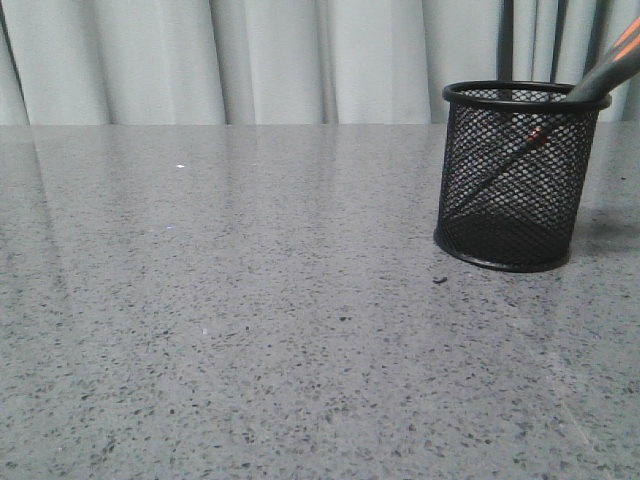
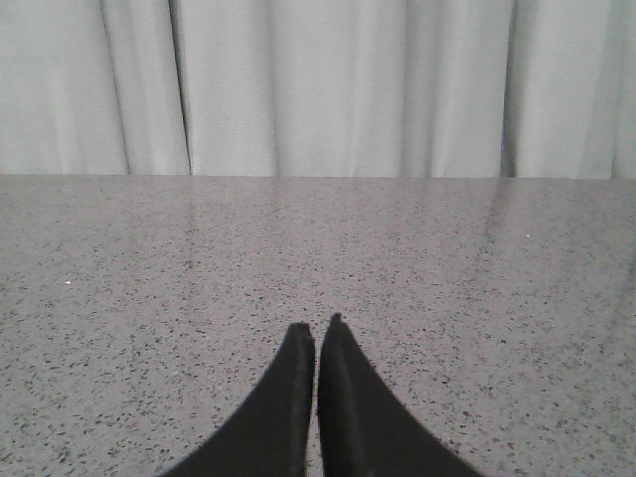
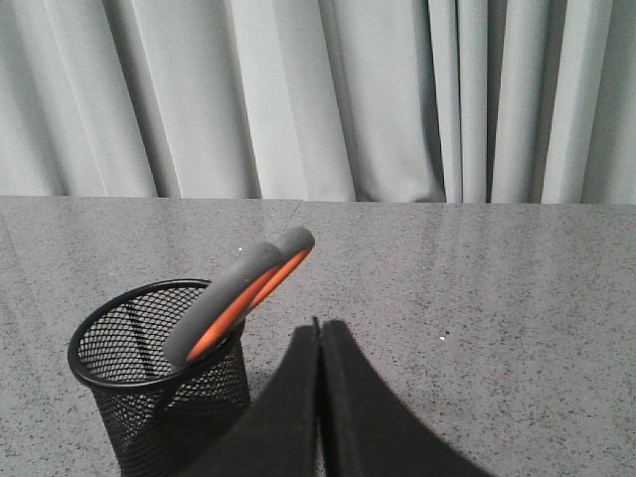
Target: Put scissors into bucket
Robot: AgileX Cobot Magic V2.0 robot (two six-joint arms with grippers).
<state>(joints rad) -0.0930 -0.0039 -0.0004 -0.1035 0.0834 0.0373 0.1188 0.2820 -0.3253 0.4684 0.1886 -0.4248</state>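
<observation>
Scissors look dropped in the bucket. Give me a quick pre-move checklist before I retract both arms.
1. Scissors in bucket, blades down, handles leaning over the rim: ok.
2. Bucket upright on the table: ok.
3. Right hand shut, holding nothing, apart from the scissors: ok.
4. Left hand shut, holding nothing: ok.
5. Scissors stable enough not to tip the bucket: cannot tell.

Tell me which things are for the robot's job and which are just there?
For the job:
scissors, standing blades-down in the bucket
bucket, upright on the table
right gripper, shut, empty

Just there:
table
curtain
left gripper, shut, empty
</observation>
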